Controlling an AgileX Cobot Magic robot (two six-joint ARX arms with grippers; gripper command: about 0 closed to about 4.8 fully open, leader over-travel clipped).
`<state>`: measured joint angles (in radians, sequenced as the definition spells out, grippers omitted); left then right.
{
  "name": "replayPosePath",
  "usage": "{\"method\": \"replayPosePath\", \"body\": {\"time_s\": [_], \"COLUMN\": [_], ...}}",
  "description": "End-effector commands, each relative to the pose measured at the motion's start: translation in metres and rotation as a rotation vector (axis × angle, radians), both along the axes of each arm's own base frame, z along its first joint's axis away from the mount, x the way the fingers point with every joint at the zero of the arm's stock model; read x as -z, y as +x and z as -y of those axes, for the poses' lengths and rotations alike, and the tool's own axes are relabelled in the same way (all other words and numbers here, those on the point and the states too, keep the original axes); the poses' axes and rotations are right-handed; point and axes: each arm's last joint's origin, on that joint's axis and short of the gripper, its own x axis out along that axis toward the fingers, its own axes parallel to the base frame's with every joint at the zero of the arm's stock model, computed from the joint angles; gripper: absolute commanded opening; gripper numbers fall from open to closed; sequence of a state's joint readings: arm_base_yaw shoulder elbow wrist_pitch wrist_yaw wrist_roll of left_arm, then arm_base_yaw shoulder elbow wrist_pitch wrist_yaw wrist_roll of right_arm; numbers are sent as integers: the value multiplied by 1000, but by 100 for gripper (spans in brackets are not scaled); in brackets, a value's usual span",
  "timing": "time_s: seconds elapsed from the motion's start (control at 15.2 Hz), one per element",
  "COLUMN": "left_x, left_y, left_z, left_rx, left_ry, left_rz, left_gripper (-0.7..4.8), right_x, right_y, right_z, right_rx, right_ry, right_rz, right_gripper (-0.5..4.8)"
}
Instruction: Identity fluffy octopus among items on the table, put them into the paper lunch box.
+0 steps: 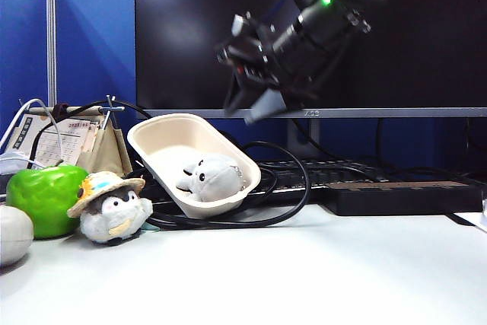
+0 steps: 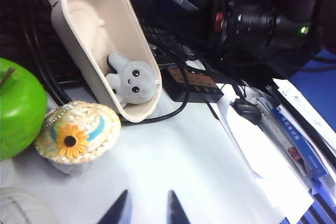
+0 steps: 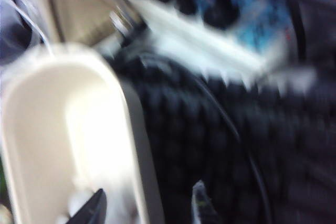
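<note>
Fluffy octopus [image 1: 213, 178] lies inside the paper lunch box [image 1: 156, 141], centre-left of the exterior frame; the box is tilted, propped on black cables [image 1: 289, 207] rather than flat on the worktop [image 1: 319, 272]. Right end effector [image 1: 255, 104] hangs above the box at upper centre, fingers apart, nothing between them. Left end effector [image 2: 146, 209] sits at the lower edge of its wrist view, slightly open, empty. Your risks: bump the rim or snag a cable and the box may tip, spilling the octopus. The penguin plush [image 1: 114, 207] stands just beside the box at lower left; leave it alone
</note>
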<state>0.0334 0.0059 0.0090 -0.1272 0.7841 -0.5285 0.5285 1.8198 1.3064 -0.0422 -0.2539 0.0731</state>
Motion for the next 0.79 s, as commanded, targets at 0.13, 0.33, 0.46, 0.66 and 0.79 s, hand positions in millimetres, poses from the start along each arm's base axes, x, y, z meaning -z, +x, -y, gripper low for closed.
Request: {"method": "replayPosePath", "body": {"time_s": [0.13,0.33,0.46,0.66,0.79], "left_x": [1,1,1,1,-2], "left_y": [0,0,0,0,0], "left_z": [0,0,0,0,0], "left_rx": [-2,-2,-1,-2,-2], "left_ry": [3,3,3,3,4], "left_rz": [-8,-8,-8,-5,24], "left_gripper": [98,98,98,98,97], "right_x": [-11,11,12,-8,-33], "right_y": [7,15,15,10,-3], "right_z": [-1,0,0,5,13], "right_rx": [-2,0,10,18,20], "right_ry": [38,10,1,24,30], "right_rz": [51,-7,-9,34,47], "right_gripper": [211,211,210,89,-1]}}
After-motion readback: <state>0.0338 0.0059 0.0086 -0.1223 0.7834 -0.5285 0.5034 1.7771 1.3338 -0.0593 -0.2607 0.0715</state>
